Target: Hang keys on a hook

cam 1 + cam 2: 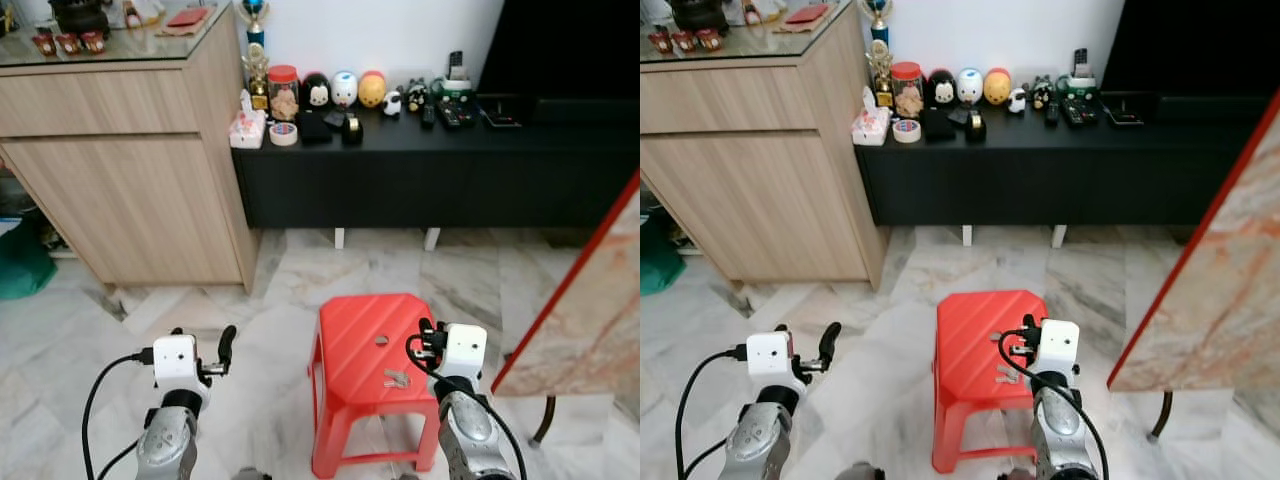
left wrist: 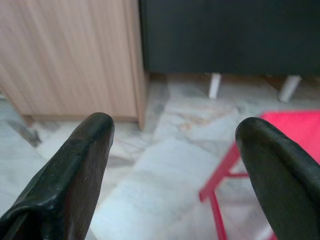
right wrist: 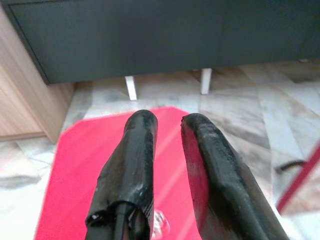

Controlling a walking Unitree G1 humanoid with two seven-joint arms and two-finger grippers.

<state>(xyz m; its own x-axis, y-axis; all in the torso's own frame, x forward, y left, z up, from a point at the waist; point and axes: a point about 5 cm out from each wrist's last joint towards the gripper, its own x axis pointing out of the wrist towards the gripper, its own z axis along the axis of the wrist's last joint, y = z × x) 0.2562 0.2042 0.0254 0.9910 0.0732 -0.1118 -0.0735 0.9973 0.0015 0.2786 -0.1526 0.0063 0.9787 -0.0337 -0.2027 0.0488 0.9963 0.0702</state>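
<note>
A small bunch of silver keys [image 1: 396,378] lies on top of a red plastic stool [image 1: 350,340], near its front right part. My right gripper [image 1: 427,333] hovers just above the stool's right side, a little behind the keys. In the right wrist view its two black fingers [image 3: 142,130] stand almost together over the red seat, with nothing between them. My left gripper [image 1: 203,340] is held out over the marble floor to the left of the stool, its fingers [image 2: 90,145] wide apart and empty.
A light wooden cabinet [image 1: 130,190] stands at the back left. A low black console [image 1: 430,175] along the wall carries figurines, a jar and remotes. A marble slab with a red edge [image 1: 590,310] leans close on the right. The floor is pale marble.
</note>
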